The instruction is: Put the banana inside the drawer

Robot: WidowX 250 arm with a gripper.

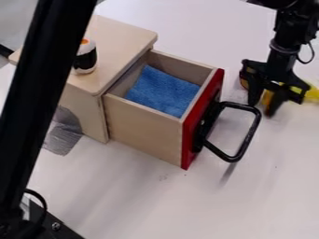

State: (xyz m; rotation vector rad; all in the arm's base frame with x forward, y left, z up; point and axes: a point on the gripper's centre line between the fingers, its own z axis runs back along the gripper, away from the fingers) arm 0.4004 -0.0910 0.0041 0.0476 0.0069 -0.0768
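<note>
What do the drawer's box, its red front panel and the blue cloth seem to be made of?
The drawer's box looks like pale, smooth wood; the red front panel is glossy, perhaps painted wood; the blue cloth has a mottled, matte surface, suggesting fabric.

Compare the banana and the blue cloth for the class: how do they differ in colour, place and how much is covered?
The banana is yellow; the cloth is blue.
The banana is outside the open drawer, beyond its red front; the cloth lies inside.
The banana is partly hidden behind the hand, while no hand covers the cloth.
Both are near the drawer's red front, on opposite sides.
</note>
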